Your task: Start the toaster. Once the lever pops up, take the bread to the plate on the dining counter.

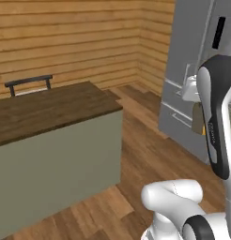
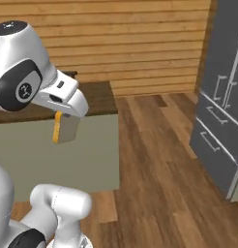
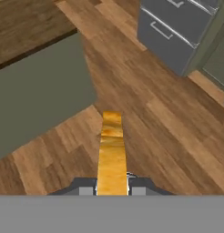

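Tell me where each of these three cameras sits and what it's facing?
Left base view: behind the arm's left, facing a dark wood counter and grey fridge; white arm at right.
Right base view: behind its right, facing the same counter and fridge; arm at left, bread in its jaws.
Hand view: on the hand, looking down at the plank floor; bread between the fingertips.
Both base views share counter, fridge, floor.

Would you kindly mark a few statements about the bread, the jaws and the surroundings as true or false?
1. The gripper is shut on the bread. True.
2. The bread lies flat on the wooden floor. False: it is held in the air above it.
3. A grey unit with drawer handles stands beyond the floor. True.
4. The bread rests on the counter. False: the jaws hold it clear of the counter.
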Robot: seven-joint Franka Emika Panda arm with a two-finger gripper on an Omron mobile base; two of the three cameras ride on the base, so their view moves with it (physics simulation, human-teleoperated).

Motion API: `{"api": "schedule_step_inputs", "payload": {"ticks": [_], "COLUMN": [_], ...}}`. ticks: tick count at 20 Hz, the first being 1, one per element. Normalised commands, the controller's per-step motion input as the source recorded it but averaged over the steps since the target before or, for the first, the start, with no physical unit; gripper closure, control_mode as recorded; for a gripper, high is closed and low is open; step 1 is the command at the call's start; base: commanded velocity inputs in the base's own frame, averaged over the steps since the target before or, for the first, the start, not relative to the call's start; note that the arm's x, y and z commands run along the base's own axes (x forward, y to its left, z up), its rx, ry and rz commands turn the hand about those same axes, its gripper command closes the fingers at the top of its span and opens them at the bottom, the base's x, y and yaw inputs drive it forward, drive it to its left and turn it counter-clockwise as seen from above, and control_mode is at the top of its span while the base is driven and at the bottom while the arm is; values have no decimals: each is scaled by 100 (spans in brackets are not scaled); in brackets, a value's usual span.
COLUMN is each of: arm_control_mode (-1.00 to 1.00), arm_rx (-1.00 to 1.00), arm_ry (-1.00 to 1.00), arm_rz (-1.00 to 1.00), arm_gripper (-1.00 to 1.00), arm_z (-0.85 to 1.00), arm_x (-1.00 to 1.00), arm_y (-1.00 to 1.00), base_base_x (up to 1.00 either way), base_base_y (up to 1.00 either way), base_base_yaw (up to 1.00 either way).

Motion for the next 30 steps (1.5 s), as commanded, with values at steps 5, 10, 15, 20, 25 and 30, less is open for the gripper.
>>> {"api": "schedule_step_inputs", "payload": {"ticks": [5,10,15,20,25,30], "arm_control_mode": [100,100,100,100,100,100], "arm_rx": [0,0,0,0,0,0], "arm_ry": [0,0,0,0,0,0], "arm_rz": [0,0,0,0,0,0], "arm_gripper": [100,100,100,100,100,100], "arm_z": [0,0,0,0,0,0], "arm_x": [0,0,0,0,0,0], "arm_y": [0,0,0,0,0,0], "base_base_x": [96,64,53,74,89,100], "base_base_y": [-63,-90,-100,-94,-83,-69], "base_base_yaw": [55,47,33,23,17,15]}}
